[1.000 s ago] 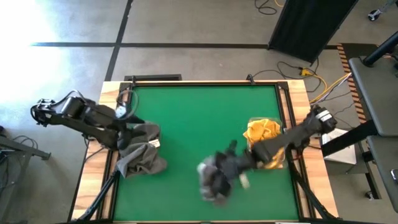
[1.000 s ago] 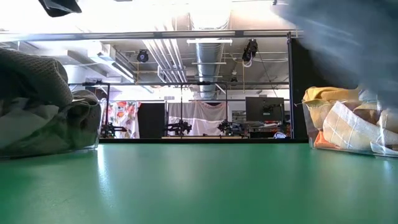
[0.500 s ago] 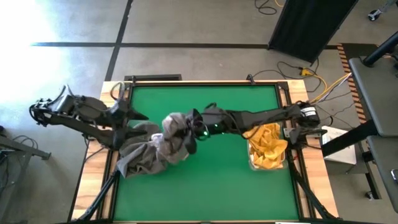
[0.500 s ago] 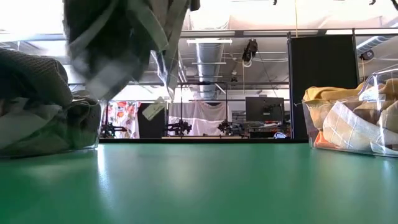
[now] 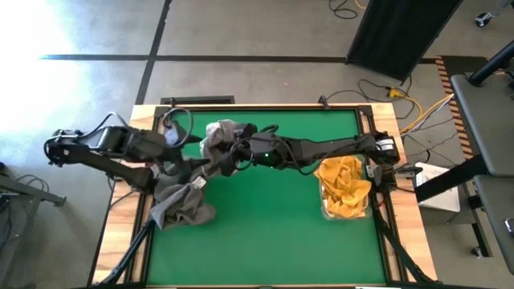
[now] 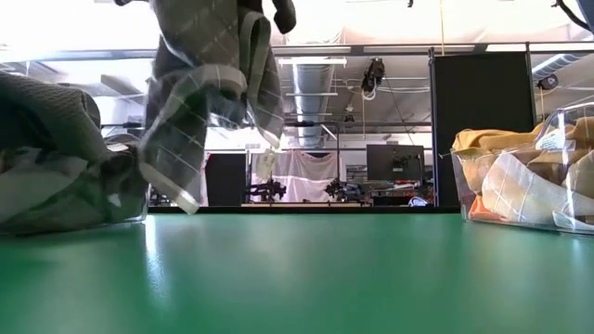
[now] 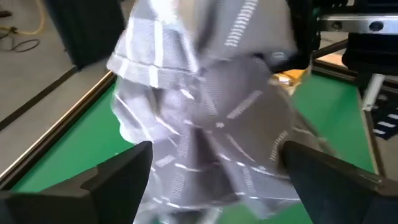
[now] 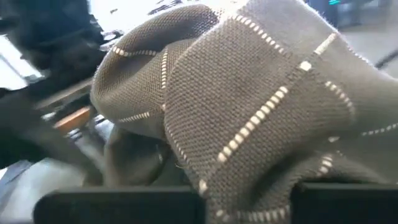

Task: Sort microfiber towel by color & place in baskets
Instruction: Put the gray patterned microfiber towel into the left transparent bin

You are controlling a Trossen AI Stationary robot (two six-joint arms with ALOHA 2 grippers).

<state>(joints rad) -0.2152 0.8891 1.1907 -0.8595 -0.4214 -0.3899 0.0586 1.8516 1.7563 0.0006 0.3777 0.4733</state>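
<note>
A grey towel [image 5: 221,138] was held clenched in the right pincer [image 5: 239,154], above the tabletop [image 5: 273,233], just beyond the grey-filled basket [image 5: 183,201]; the released left pincer [image 5: 195,163] was nearer, facing the towel.

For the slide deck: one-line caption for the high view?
Right pincer carries a grey microfiber towel across the green table toward the open left pincer.

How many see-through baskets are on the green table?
2. One basket sits at the table's left edge, heaped with grey towels; the other basket sits at the right edge, holding orange-yellow towels.
</note>
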